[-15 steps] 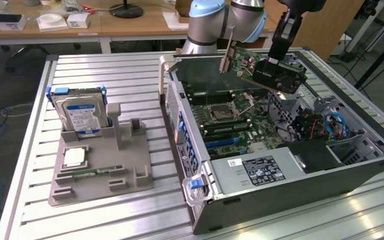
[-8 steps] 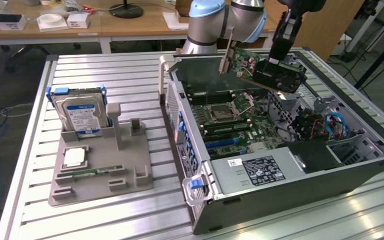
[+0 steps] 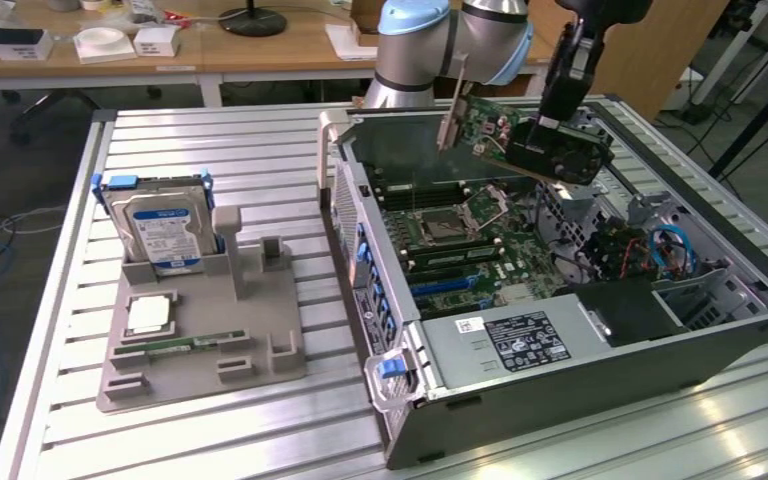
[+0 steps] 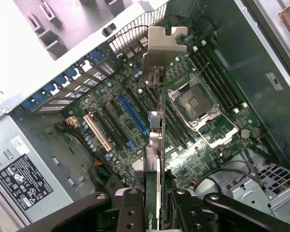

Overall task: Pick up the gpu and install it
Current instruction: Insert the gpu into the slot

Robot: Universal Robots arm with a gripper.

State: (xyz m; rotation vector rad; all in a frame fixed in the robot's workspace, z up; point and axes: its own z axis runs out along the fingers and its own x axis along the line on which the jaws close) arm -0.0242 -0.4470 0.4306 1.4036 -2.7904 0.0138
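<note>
The pick-up step looks done, and the work now stands at carrying in and lining up. The arm's black gripper [image 3: 547, 122] holds the gpu [image 3: 504, 128], a thin flat green circuit card with a black cooler block on one face and a silver end bracket [image 3: 451, 108]. It hangs in the air above the open dark-grey computer case [image 3: 558, 420], which lies on its side on the slatted aluminium counter [image 3: 211, 140]. The card is tilted over the far end of the case, clear of everything inside.

In the wrist view the gpu [image 4: 154, 140] appears edge-on. The black fingers [image 4: 129, 210] pinch it from both faces, and its bracket [image 4: 162, 43] points toward the perforated rear wall of the case. Below it, on the floor of the case, lies the green motherboard [image 4: 222, 140]. A long blue expansion slot [image 4: 133, 116] and darker slots run beside the card's line. The card's edge seems to hang nearer the dark slots than the blue one, though from this angle I cannot say which slot it is over.

By my reckoning, seating calls for three things:
- The card is level and square to the board.
- Its gold edge sits directly over one slot along its whole length.
- The bracket meets the rear opening of the case, so the press goes straight down and not at a slant.

A skewed descent could jam a corner against the slot wall.
</note>
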